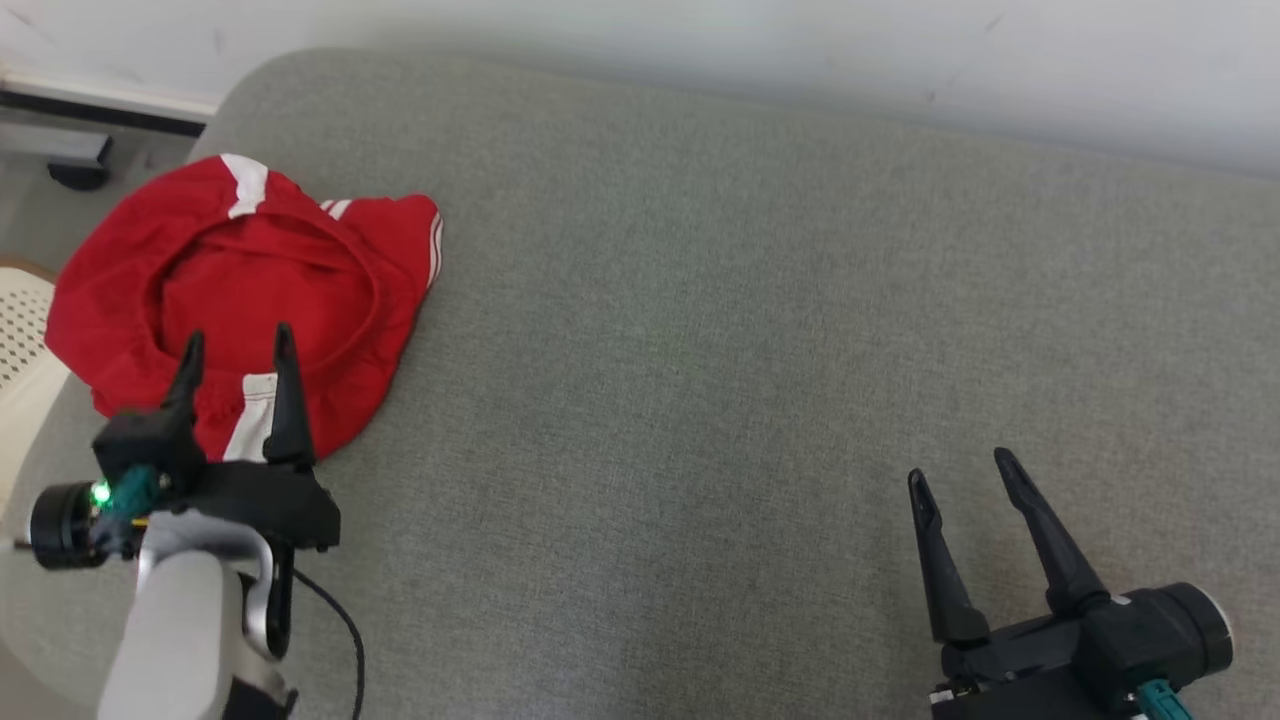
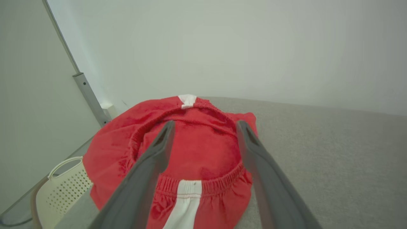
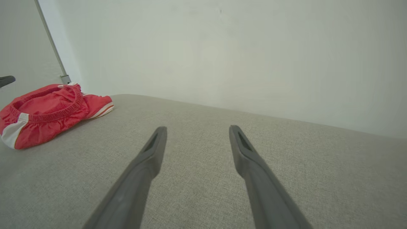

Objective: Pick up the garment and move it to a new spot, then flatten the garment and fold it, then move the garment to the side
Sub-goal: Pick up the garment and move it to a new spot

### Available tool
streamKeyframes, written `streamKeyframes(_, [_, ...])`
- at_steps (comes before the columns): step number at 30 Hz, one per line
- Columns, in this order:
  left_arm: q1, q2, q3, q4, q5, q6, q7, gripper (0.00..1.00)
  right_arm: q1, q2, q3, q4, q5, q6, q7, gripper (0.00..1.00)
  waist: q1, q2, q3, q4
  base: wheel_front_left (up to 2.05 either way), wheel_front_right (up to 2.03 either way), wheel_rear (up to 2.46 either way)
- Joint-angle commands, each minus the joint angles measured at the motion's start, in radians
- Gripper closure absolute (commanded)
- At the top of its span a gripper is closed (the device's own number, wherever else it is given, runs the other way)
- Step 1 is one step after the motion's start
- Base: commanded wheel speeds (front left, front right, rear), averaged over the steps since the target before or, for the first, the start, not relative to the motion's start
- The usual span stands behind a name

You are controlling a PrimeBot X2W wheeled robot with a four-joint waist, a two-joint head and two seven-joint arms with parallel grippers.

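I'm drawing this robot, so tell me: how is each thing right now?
Red garment: crumpled, unfolded, lying on the grey couch.
Left tool: open, over the garment, holding nothing.
Right tool: open, empty, over bare couch.

There is one garment (image 1: 250, 300), red, with two broad white bands showing. It is the single item on the one grey cushion (image 1: 700, 350). Two grippers are present, the left gripper (image 1: 238, 340) and the right gripper (image 1: 960, 470), each with two dark fingers (image 1: 1050, 540), four in all. One green light (image 1: 100, 492) glows at the left wrist, and one black cable (image 1: 340, 620) hangs below it. One cream perforated plastic piece (image 1: 20, 330) stands at the cushion's edge, and one metal post (image 2: 90, 98) runs up the wall.
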Motion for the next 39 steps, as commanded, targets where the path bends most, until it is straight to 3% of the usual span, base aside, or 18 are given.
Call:
streamKeyframes(1, [-0.030, 0.008, -0.003, 0.032, -0.011, -0.004, 0.002, 0.00, -0.009, -0.010, -0.004, -0.001, -0.010, -0.002, -0.001, 0.00, 0.0000, -0.0001, 0.053, -0.005, 0.00, 0.00, 0.00])
streamKeyframes(10, [-0.300, 0.074, -0.061, 0.331, -0.036, -0.030, 0.110, 0.00, -0.049, -0.039, -0.007, -0.006, -0.018, -0.002, -0.001, 0.00, 0.0000, -0.0001, 0.162, -0.006, 0.00, 0.00, 0.00])
streamKeyframes(29, [-0.471, 0.059, -0.199, 0.600, -0.057, -0.035, 0.147, 0.01, -0.102, -0.033, 0.001, 0.005, -0.006, -0.002, -0.001, 0.00, 0.0000, -0.0001, 0.217, -0.025, 0.00, 0.00, 0.00])
streamKeyframes(30, [-0.474, 0.058, -0.207, 0.601, -0.063, -0.035, 0.139, 0.63, -0.102, -0.031, 0.002, 0.007, -0.005, -0.002, -0.001, 0.00, 0.0000, -0.0001, 0.214, -0.027, 0.00, 0.00, 0.00])
streamKeyframes(31, [-0.473, 0.057, -0.216, 0.603, -0.070, -0.035, 0.131, 0.88, -0.101, -0.029, 0.002, 0.009, -0.004, -0.002, -0.001, 0.00, 0.0000, -0.0001, 0.210, -0.028, 0.00, 0.00, 0.00])
streamKeyframes(32, [-0.471, 0.055, -0.227, 0.604, -0.079, -0.035, 0.124, 1.00, -0.099, -0.027, 0.003, 0.011, -0.003, -0.002, -0.001, 0.00, 0.0000, -0.0001, 0.205, -0.030, 0.00, 0.00, 0.00])
streamKeyframes(39, [-0.439, 0.076, -0.261, 0.588, -0.131, -0.035, 0.053, 1.00, -0.086, -0.015, 0.008, 0.025, 0.009, -0.002, -0.001, 0.00, 0.0000, -0.0001, 0.149, -0.036, 0.00, 0.00, 0.00])
